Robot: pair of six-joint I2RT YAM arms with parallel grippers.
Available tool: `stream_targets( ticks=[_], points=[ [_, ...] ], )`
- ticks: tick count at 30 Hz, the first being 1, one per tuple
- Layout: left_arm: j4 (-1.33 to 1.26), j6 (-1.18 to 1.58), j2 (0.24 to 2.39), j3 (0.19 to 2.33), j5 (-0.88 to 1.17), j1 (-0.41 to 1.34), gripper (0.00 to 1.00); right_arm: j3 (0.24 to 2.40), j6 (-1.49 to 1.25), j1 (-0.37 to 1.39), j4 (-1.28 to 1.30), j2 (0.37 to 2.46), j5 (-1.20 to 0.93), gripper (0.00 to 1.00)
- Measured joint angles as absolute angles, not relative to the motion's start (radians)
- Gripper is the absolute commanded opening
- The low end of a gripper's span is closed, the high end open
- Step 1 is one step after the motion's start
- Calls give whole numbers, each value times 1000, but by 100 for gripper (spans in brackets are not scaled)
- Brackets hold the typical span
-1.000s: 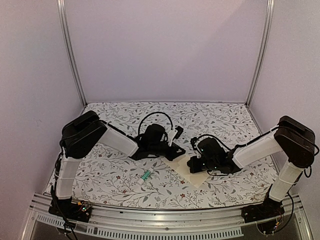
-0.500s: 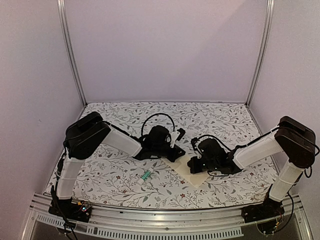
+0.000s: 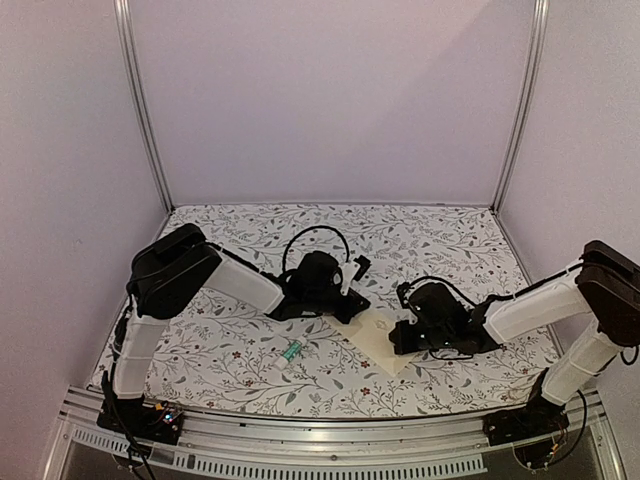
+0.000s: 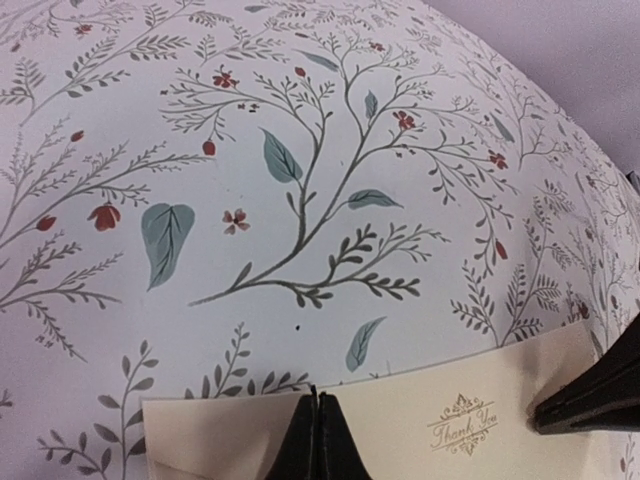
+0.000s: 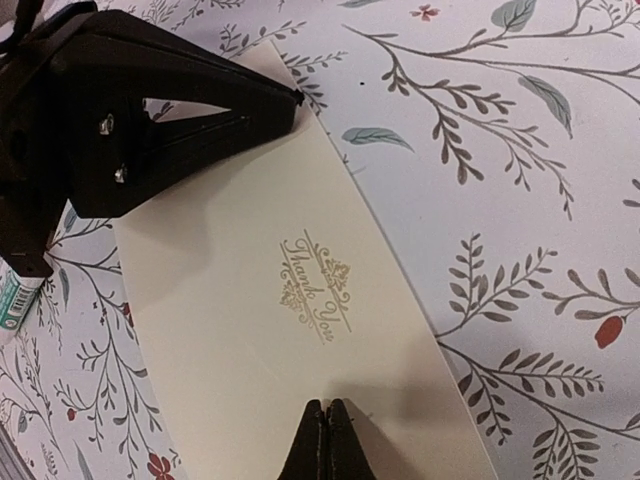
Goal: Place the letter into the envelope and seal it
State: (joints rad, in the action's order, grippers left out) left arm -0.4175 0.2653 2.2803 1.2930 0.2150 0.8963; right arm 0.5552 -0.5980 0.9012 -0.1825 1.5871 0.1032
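Two pincers: the left pincer point(image 4: 320, 438) and the right pincer point(image 5: 325, 436) are both clenched, fingers pressed together with nothing between them.
Left pincer tip: sits at the edge of the envelope point(image 5: 300, 330), at its far end.
Right pincer tip: rests on the cream face of the envelope, near its other end.
Envelope place: flat on the floral table point(image 3: 250, 230), between the two pincers and near the middle of the front half.
Only in the wrist views: a gold "Thank You" emblem point(image 5: 317, 290) on the upper face. From above it is too small to read.
Close up only in the right wrist view: the left pincer's black body, its point touching the envelope's corner.
Only in the top view: both arms reaching inward from the near edge, and the whole table.
Count: one envelope, one emblem, one small green-and-white tube point(image 3: 291, 351), two arms.
Tube: lies on the table left of the envelope and apart from it.
Envelope axis: seen from above, the long side runs on a slant, from far-left by the left pincer to near-right.
Flap: cannot tell which way it faces.
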Motion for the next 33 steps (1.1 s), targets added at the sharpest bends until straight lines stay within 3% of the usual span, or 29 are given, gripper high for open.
stream_targets(
  ticks=[9, 11, 14, 18, 21, 26, 33],
  points=[
    [-400, 249, 2268, 1293, 204, 896, 4, 534, -624, 902, -65, 1503, 122, 2],
    [-377, 239, 2253, 1293, 194, 895, 7, 552, -616, 902, -14, 1487, 125, 12],
    [-341, 233, 2219, 1293, 192, 888, 12, 593, -591, 902, 42, 1451, 133, 40],
    [-290, 226, 2135, 1295, 188, 870, 28, 654, -547, 893, 85, 1359, 157, 61],
    [-260, 212, 2035, 1288, 170, 855, 53, 705, -511, 873, 107, 1287, 183, 78],
    [-257, 197, 1803, 1201, 113, 812, 83, 781, -431, 826, 130, 1207, 260, 93],
    [-218, 187, 1581, 1048, -2, 694, 88, 772, -292, 701, 87, 1097, 332, 99]
  ],
)
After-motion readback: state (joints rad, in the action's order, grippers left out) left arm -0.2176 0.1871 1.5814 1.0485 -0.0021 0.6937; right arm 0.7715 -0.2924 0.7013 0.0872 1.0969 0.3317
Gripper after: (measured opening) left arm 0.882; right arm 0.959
